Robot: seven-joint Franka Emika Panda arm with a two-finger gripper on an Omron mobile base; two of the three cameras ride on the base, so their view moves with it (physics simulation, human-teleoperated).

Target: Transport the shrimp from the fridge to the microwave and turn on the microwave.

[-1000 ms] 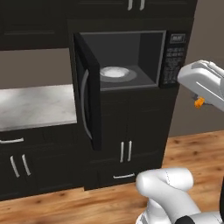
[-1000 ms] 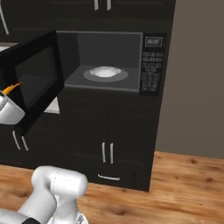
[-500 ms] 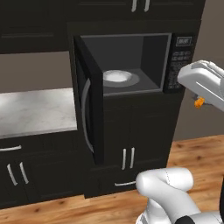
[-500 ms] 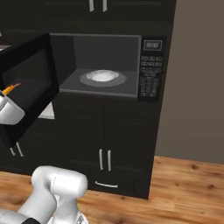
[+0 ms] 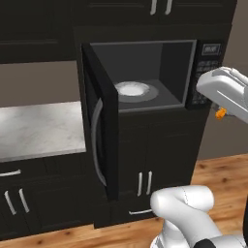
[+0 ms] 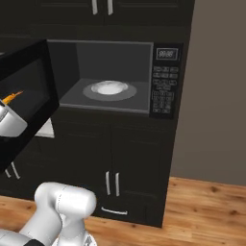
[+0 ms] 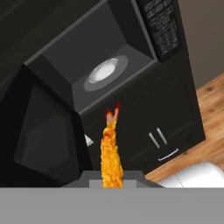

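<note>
The black microwave [image 5: 169,63] stands open, its door [image 5: 99,131] swung out to the left, with a white round dish on a grey turntable inside and a keypad [image 5: 206,72] on its right. My gripper [image 5: 220,112] hangs to the right of the microwave front, shut on the small orange shrimp [image 5: 220,114]. From the right base the shrimp [image 6: 12,97] and gripper [image 6: 8,103] sit at the far left, in front of the open door. In the hand view the shrimp [image 7: 111,153] rises from the gripper [image 7: 111,178], below the turntable [image 7: 106,71]. The fridge is out of view.
A grey stone counter [image 5: 38,128] lies left of the microwave, past the open door. Dark cabinets with silver handles [image 5: 144,183] fill the space below. Wood floor [image 6: 211,202] and a beige wall [image 6: 216,86] lie to the right.
The whole picture has shifted slightly and the microwave looks a little larger, so the camera has moved. The shrimp stays in the shut gripper.
</note>
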